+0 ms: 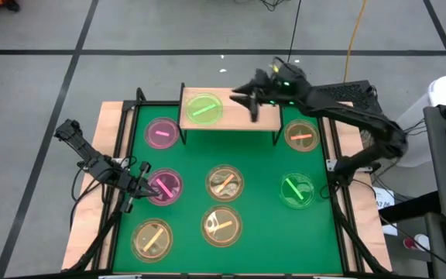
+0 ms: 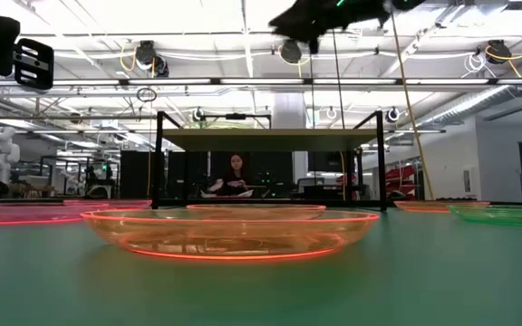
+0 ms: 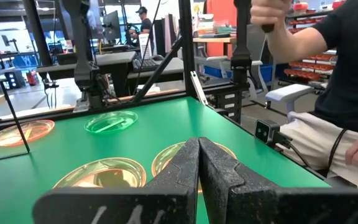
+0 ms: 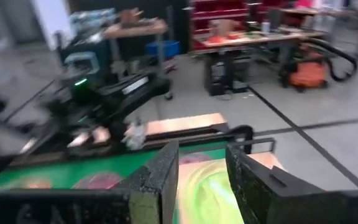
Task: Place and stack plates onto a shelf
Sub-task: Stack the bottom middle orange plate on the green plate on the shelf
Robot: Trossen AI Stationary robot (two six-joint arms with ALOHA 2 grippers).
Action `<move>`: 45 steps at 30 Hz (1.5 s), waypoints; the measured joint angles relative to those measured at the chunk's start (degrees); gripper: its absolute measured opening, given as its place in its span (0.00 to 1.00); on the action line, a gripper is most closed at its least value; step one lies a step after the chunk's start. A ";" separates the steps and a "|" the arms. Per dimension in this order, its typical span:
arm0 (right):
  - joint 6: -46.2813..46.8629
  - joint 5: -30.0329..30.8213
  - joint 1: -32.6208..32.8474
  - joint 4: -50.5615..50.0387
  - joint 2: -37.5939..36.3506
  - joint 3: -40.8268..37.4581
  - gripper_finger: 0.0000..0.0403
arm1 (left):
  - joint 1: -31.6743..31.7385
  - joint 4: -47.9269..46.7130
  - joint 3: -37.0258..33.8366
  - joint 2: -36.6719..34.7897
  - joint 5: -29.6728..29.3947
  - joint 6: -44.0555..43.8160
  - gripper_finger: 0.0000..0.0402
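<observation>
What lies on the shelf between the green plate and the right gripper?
Nothing: in the high view only bare wood of the shelf separates the green plate from the open right gripper over its right half.

Grey floor [image 1: 161,31] with dark tape lines; ceiling strip lights [image 2: 198,56] (bright); red shelving [image 4: 229,15] behind.

Low view: shelf [image 2: 270,138] top hidden edge-on, so the green plate [image 1: 204,108] on it can't be seen there; right gripper [image 2: 311,23] cut by top edge. Left wrist view: person [image 3: 328,74] cropped at top and right edge, orange plate [image 1: 165,186] partly hidden behind the closed fingers [image 3: 185,174]. Right wrist view: heavy blur, green plate [image 4: 207,186] only a smear between the fingers.
</observation>
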 joint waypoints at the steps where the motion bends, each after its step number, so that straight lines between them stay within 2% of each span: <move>1: -1.02 -0.81 1.08 -1.87 -2.68 -1.39 0.28 | 0.00 -0.01 0.00 0.00 0.00 0.01 0.04; 5: -2.20 -1.15 6.87 -2.64 -14.04 -11.16 0.28 | 0.00 0.00 0.00 0.00 0.00 0.02 0.04; 9: -2.23 -1.11 12.63 1.15 -26.32 -25.94 0.28 | 0.00 0.00 0.00 0.00 0.00 0.02 0.04; 15: 5.79 -1.13 18.84 18.08 -42.85 -48.08 0.28 | 0.00 0.00 0.00 0.00 0.00 0.00 0.04; 20: 7.24 -1.02 20.58 34.34 -51.76 -61.66 0.28 | 0.00 0.00 0.00 0.00 0.00 0.21 0.04; 24: 10.29 -1.00 20.68 44.34 -56.31 -68.88 0.28 | 0.00 0.00 0.00 0.00 -0.13 8.33 0.04; 27: 11.70 -0.80 20.68 50.03 -58.26 -72.86 0.28 | 0.00 0.40 0.00 0.00 -0.09 8.39 0.04; 31: 11.37 -0.59 20.63 48.96 -58.97 -73.11 0.28 | 0.00 2.09 0.00 0.00 -0.09 7.29 0.04; 35: 11.31 -0.59 20.63 48.95 -58.99 -73.19 0.28 | 0.00 9.53 0.02 0.00 -0.28 7.93 0.04; 36: 11.31 -0.61 20.63 49.25 -58.99 -73.20 0.28 | 0.00 10.72 0.02 0.00 -1.55 9.09 0.04; 38: 11.30 -0.65 20.63 48.93 -58.78 -73.21 0.28 | -0.04 12.38 0.02 0.02 -7.71 7.98 0.04; 41: 11.30 -0.70 20.61 48.91 -58.80 -73.24 0.28 | 0.05 10.42 0.04 1.04 -23.05 -1.44 0.04; 42: 11.30 -0.72 20.61 49.10 -58.82 -73.26 0.28 | 0.04 8.57 0.04 1.78 -26.29 -4.05 0.04; 45: 11.30 -0.74 20.61 48.87 -58.77 -73.26 0.28 | 0.02 7.44 0.02 4.72 -29.74 -8.79 0.04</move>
